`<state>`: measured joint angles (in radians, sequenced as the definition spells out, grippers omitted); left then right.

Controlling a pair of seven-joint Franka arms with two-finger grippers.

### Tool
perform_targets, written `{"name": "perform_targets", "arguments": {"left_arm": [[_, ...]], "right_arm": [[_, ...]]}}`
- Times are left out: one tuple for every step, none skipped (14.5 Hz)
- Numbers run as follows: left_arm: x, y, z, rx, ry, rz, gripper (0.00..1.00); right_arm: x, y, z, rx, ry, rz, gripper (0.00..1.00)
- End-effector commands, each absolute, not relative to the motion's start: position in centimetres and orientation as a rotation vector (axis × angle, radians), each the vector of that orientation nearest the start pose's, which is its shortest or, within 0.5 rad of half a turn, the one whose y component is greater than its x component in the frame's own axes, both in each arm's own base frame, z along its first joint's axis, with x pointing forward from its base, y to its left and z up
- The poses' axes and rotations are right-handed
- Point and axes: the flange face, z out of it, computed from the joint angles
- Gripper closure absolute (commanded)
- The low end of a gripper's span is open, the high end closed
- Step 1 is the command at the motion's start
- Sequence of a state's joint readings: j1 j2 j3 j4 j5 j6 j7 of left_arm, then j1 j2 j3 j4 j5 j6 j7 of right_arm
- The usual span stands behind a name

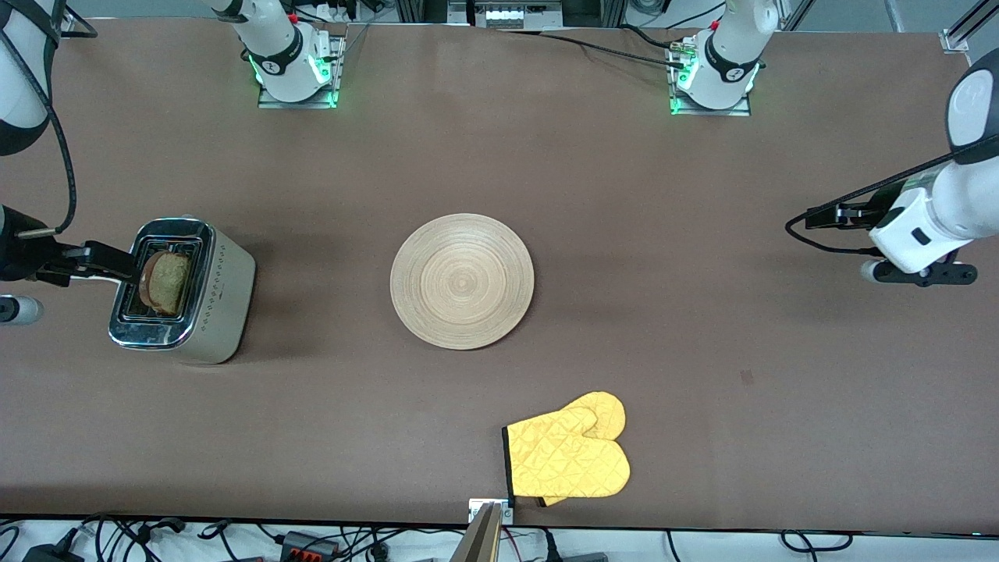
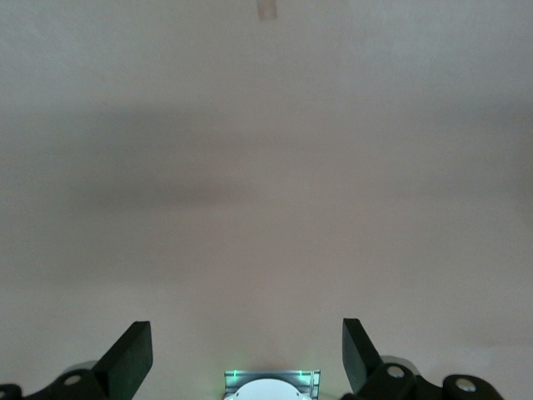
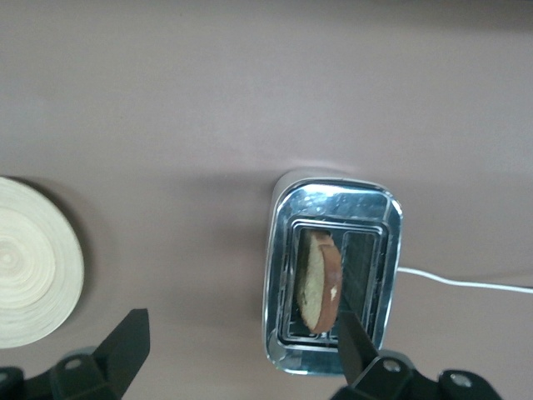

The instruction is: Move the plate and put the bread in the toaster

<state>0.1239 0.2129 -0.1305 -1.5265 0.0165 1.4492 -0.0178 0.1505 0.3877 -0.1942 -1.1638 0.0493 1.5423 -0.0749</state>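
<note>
The beige toaster (image 1: 222, 300) with its chrome top (image 3: 333, 208) stands toward the right arm's end of the table. The bread (image 1: 165, 281) stands in one slot, its brown crust (image 3: 331, 275) sticking up above the rim. The bare round wooden plate (image 1: 462, 281) lies in the middle of the table, and its edge (image 3: 33, 267) shows in the right wrist view. My right gripper (image 3: 241, 325) hangs open and empty above the toaster's end, one finger (image 3: 354, 342) over the chrome. My left gripper (image 2: 247, 333) is open and empty over bare table at the left arm's end (image 1: 921, 273).
A yellow oven mitt (image 1: 568, 457) lies nearer the front camera than the plate, close to the table's edge. The toaster's white cord (image 3: 466, 282) trails off toward the right arm's end. Brown tabletop surrounds the plate.
</note>
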Motion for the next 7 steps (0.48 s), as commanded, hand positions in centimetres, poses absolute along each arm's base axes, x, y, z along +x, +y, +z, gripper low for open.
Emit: {"name": "perform_targets", "arguments": {"left_arm": [[59.2,2.4,52.1,-3.129,-0.065,0.488,0.00],[59.3,2.3,51.7,-3.125,-0.061,0.495,0.00],[59.5,1.8,51.8,-3.119,-0.051,0.485,0.00],[59.5,1.8,52.1,-3.120,-0.054,0.475,0.00],[59.4,2.6,52.2,-3.123,-0.077,0.473,0.00],[59.3,3.2,52.6,-3.127,-0.087,0.464,0.00],[59.3,3.7,52.5,-3.122,-0.106,0.465,0.00]], "right_arm": [[62.0,0.4,58.1,-3.208,-0.124,-0.018,0.00],[60.2,0.2,57.8,-3.205,-0.134,-0.002,0.00],[59.1,-0.2,57.4,-3.199,-0.123,0.013,0.00],[58.3,-0.6,57.5,-3.195,-0.105,0.020,0.00],[58.1,-1.5,57.5,-3.187,-0.084,0.018,0.00],[58.1,-1.6,57.4,-3.155,-0.058,0.013,0.00],[58.3,-1.3,57.4,-3.131,-0.053,-0.003,0.00]]}}
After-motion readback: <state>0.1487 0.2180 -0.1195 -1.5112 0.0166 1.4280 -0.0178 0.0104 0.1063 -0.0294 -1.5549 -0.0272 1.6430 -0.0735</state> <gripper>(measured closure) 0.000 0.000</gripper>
